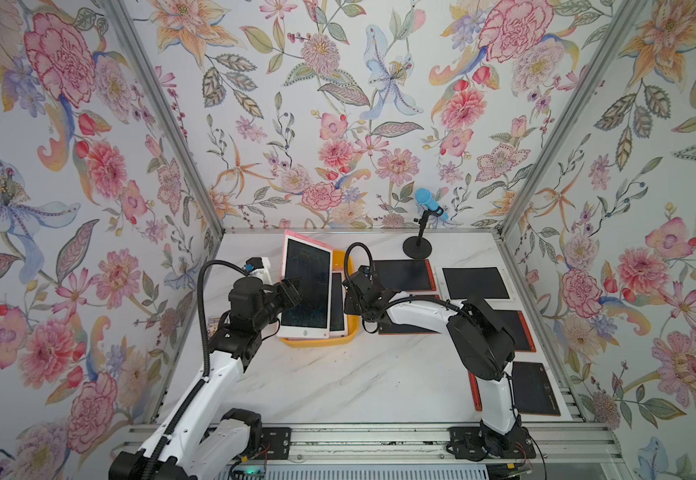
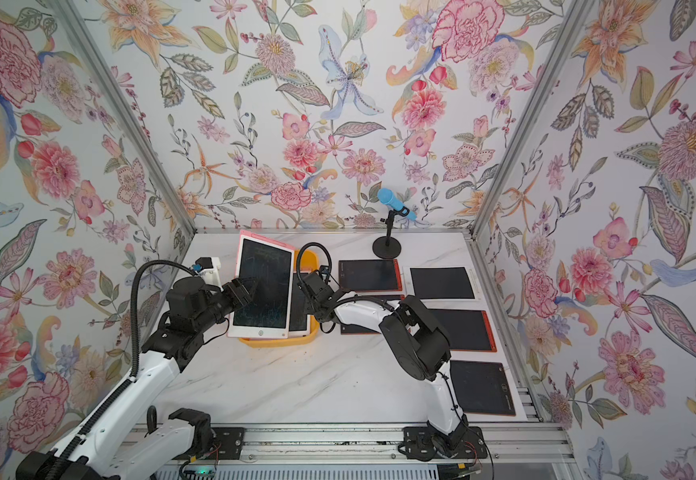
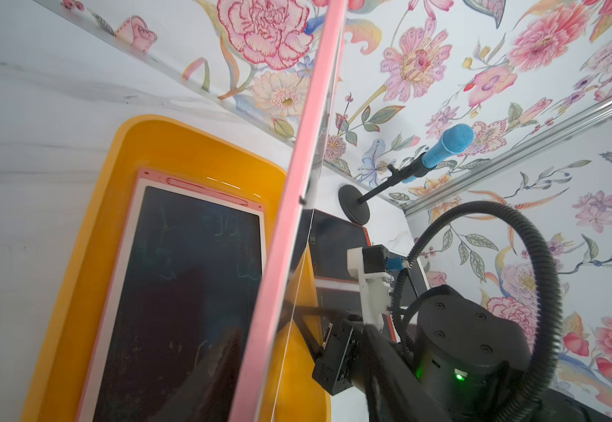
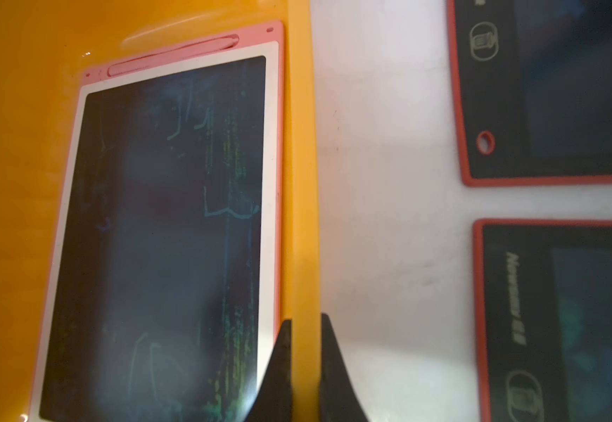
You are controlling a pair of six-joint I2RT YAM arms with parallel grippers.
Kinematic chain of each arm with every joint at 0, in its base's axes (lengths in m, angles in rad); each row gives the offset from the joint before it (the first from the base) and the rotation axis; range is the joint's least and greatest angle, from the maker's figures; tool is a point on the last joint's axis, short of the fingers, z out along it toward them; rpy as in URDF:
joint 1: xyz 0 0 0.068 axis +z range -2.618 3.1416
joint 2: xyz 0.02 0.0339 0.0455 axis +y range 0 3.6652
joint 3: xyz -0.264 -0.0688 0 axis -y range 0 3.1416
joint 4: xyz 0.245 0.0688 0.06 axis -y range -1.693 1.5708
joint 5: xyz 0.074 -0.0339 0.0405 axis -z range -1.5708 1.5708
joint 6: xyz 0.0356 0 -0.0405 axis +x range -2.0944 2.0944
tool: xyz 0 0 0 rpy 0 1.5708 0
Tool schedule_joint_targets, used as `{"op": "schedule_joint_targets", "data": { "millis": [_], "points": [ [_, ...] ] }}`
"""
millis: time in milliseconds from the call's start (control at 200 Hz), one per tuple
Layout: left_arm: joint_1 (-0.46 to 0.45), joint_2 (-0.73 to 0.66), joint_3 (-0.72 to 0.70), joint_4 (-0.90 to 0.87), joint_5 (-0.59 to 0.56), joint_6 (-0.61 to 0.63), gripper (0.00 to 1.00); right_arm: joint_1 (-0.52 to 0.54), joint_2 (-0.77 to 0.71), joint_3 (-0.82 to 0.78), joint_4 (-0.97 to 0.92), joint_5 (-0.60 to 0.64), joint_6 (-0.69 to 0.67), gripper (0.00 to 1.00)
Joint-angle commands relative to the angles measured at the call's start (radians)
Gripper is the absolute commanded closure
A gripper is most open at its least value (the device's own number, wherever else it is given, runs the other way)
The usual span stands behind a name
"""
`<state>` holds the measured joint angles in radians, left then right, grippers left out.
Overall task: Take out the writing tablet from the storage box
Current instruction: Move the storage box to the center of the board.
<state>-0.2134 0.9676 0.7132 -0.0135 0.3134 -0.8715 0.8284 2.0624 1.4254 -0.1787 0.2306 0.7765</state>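
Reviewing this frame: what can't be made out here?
- Both top views: the lifted tablet hides most of the second tablet in the storage box.
- Both top views: the right arm covers much of a red-edged tablet.
- Left wrist view: the hold of the left gripper falls outside the frame.

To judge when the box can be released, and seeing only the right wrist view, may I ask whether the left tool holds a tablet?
Observer: Yes, the left tool grips a pink-backed tablet by its long edge.
Operator: Thank you. Is it out of the box?
Observer: It hangs tilted above the box, far end highest. I cannot tell whether its near end is clear.
Operator: Is anything tall nearby?
Observer: A blue mic on a stand stands by the back wall.
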Motion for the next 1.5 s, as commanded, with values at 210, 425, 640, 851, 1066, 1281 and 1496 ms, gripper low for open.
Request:
{"op": "schedule_joint_targets", "data": {
  "millis": [210,425,640,851,1066,1281,1496],
  "points": [
    [0.085,0.115,-0.011,0.181,0.077,-0.063,0.91,-0.012,-0.019,-0.038,0.066,0.02,0.043,0.28],
    [0.135,0.176,0.016,0.249,0.124,-0.091,0.92,-0.001,-0.273,-0.223,0.246,0.061,0.003,0.0],
    [0.173,0.18,0.049,0.309,0.15,-0.147,0.93,0.085,-0.457,-0.428,0.528,-0.03,0.18,0.0],
    [0.18,0.181,0.084,0.353,0.169,-0.206,0.94,0.238,-0.419,-0.597,0.936,-0.04,0.473,0.0],
    [0.181,0.165,0.076,0.374,0.179,-0.244,0.95,0.36,-0.243,-0.62,1.363,0.013,0.598,0.0],
    [0.18,0.119,0.048,0.361,0.18,-0.259,0.95,0.368,-0.067,-0.53,1.548,-0.005,0.652,0.06],
    [0.174,0.075,-0.011,0.371,0.193,-0.296,0.95,0.343,-0.042,-0.46,1.524,-0.007,0.622,0.09]
  ]
}}
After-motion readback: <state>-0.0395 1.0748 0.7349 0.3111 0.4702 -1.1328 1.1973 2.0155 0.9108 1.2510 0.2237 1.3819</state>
